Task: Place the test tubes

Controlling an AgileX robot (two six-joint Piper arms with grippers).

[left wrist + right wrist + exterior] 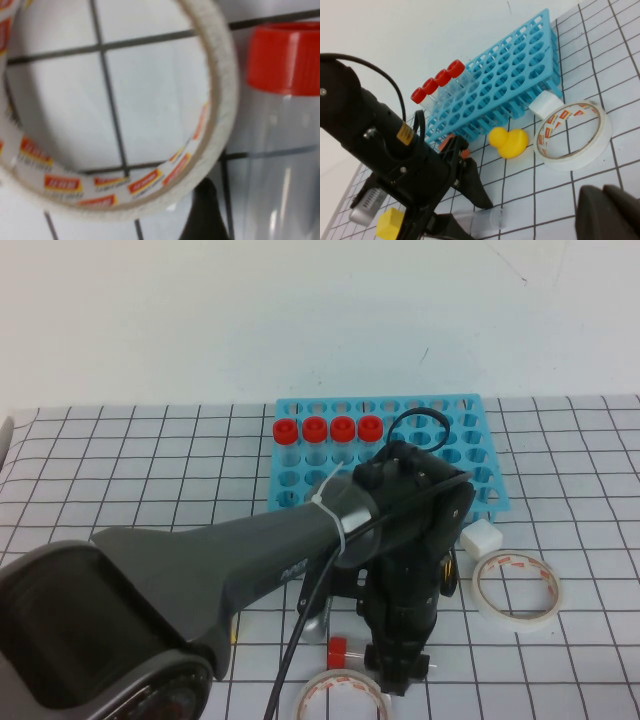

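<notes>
Straddling a loose test tube (340, 649)
Our left gripper (402, 678) gapes around it beside a tape roll (312, 696); our right gripper (609, 212) sits closed nearby.

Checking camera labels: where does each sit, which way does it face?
High: raised on the robot's side, angled down at the table; left arm shows, its open left pincer by a tube.
Left wrist: on that arm, facing down at a tape ring and the tube; one fingertip shows.
Right wrist: low, facing the rack and left arm; shut right pincer in front.
Shared: high and left wrist both show tube beside tape ring.
</notes>
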